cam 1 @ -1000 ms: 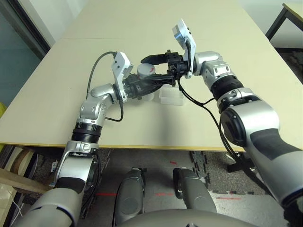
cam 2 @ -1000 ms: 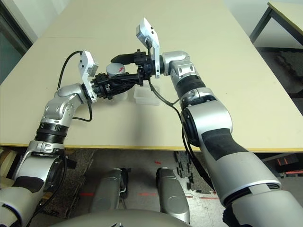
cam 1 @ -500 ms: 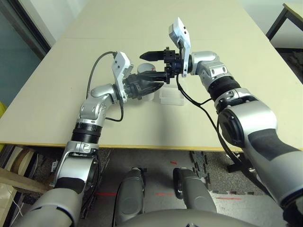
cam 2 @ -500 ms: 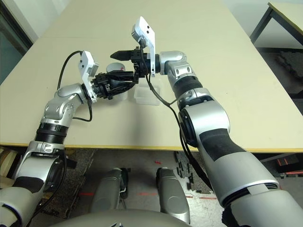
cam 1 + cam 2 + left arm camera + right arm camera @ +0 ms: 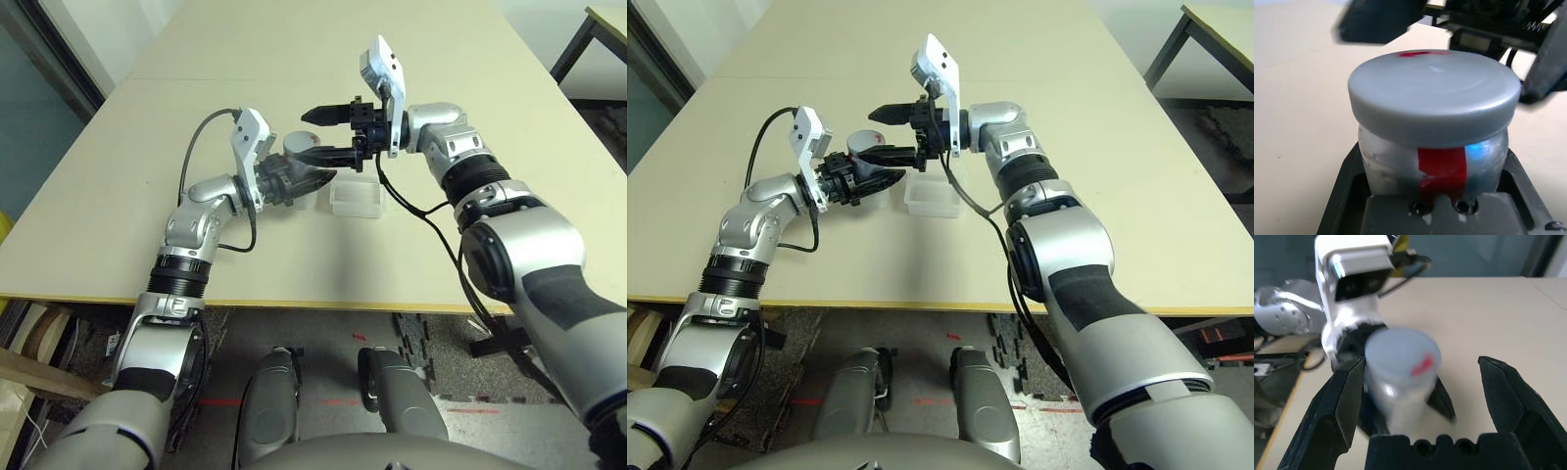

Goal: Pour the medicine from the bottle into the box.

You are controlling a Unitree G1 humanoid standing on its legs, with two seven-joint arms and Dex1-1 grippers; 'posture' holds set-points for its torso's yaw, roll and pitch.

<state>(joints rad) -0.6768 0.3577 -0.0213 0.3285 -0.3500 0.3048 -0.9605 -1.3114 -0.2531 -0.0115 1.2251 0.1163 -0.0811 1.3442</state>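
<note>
left gripper (image 5: 312, 179) clamped on capped bottle (image 5: 1435, 132) at frame centre, right gripper (image 5: 318, 134) jaws wide apart, empty, beside bottle, box (image 5: 355, 200) on table (image 5: 470, 78)

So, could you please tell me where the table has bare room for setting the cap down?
The beige table lies bare left of the left gripper, beyond both grippers, and right of the right forearm. It is crowded around the small grey-white bottle with the red stripe, the open right gripper and the shallow clear plastic box.
</note>
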